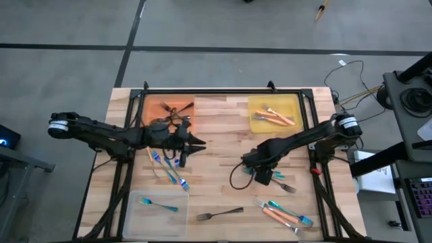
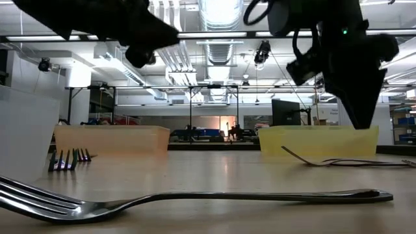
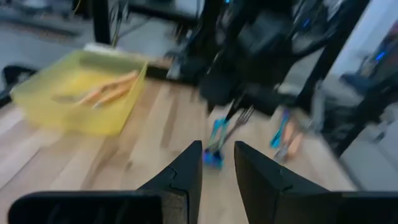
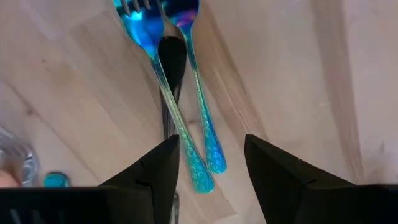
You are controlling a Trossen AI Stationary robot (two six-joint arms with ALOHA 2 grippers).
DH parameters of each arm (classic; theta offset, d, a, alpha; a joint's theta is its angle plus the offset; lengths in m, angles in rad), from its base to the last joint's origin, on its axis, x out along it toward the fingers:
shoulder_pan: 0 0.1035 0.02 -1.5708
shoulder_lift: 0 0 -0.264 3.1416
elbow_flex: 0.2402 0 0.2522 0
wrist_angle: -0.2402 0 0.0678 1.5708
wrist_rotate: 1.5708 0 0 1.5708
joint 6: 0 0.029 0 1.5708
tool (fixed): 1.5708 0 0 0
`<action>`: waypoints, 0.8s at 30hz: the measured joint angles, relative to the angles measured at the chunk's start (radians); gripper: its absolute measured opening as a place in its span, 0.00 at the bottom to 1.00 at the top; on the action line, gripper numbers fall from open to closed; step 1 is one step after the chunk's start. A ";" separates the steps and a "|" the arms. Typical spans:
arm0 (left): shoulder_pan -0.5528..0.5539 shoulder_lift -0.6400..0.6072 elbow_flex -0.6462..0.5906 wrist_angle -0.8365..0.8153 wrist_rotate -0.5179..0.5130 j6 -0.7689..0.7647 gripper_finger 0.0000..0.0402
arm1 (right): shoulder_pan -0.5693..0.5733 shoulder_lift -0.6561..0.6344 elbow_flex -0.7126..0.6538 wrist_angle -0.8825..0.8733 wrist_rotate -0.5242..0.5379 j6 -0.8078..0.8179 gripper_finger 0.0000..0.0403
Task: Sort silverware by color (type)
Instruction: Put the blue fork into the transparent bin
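The wooden desk (image 1: 223, 135) was seen from above with three flat trays on it: an orange tray (image 1: 156, 106) at the far left, a yellow tray (image 1: 290, 102) at the far right, and a clear tray (image 1: 135, 217) at the near left corner. Bare wood was left between the two far trays and across the middle of the near edge.

The left arm was stretched from the left side, its left claw (image 1: 196, 143) held beside the orange tray over the desk centre, above the surface in the low view. Its fingers (image 3: 186, 171) were set a narrow gap apart, with nothing seen between them. The right arm was reached in from the right, the right claw (image 1: 264, 177) lowered right of centre with its fingers (image 4: 163, 163) partly open over two blue-teal forks (image 4: 186, 118) lying side by side, tines pointed away from the claw, over a dark utensil (image 4: 171, 59).

Dark grey pieces (image 1: 174, 111) were piled in the orange tray. Orange-handled pieces (image 1: 275, 116) were laid slantwise in the yellow tray. One blue-teal fork (image 1: 159, 204) was laid across the clear tray. More blue-teal pieces (image 1: 169, 169) were lined diagonally below the left claw. A mixed cluster (image 1: 283, 212) was left near the right front edge. A single dark grey fork (image 1: 219, 215) was laid parallel to the near edge, tines to the left.
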 joint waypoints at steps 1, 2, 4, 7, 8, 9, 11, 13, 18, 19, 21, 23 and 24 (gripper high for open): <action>-0.004 -0.008 -0.011 0.023 0.000 -0.007 0.19 | 0.000 0.011 -0.003 0.011 -0.005 -0.009 0.42; -0.007 -0.014 -0.018 0.033 0.001 -0.013 0.19 | 0.000 0.022 -0.006 0.023 -0.014 -0.016 0.42; -0.013 -0.023 -0.026 0.042 0.002 -0.026 0.19 | 0.000 0.040 -0.010 0.039 -0.018 -0.034 0.42; -0.023 -0.030 -0.037 0.062 0.001 -0.042 0.19 | 0.000 0.051 -0.022 0.084 -0.017 -0.062 0.42; -0.028 -0.032 -0.042 0.067 0.001 -0.047 0.19 | -0.003 0.051 -0.027 0.098 -0.017 -0.066 0.42; -0.034 -0.033 -0.045 0.069 0.001 -0.049 0.19 | -0.003 0.053 -0.035 0.115 -0.017 -0.068 0.42; -0.043 -0.034 -0.048 0.087 0.001 -0.049 0.19 | -0.006 0.057 -0.047 0.141 -0.016 -0.068 0.42; -0.054 -0.035 -0.051 0.109 0.001 -0.049 0.19 | -0.009 0.063 -0.055 0.158 0.005 -0.074 0.42; -0.067 -0.036 -0.050 0.128 0.001 -0.045 0.19 | -0.022 0.087 -0.071 0.182 0.040 -0.085 0.40; -0.068 -0.036 -0.050 0.128 0.001 -0.045 0.19 | -0.025 0.091 -0.074 0.193 0.040 -0.087 0.39; -0.069 -0.036 -0.045 0.128 0.000 -0.044 0.19 | -0.031 0.098 -0.079 0.205 0.039 -0.093 0.38; -0.071 -0.036 -0.044 0.128 0.000 -0.040 0.19 | -0.035 0.107 -0.082 0.214 0.035 -0.104 0.36; -0.073 -0.036 -0.043 0.128 -0.001 -0.037 0.19 | -0.037 0.110 -0.082 0.216 0.035 -0.113 0.36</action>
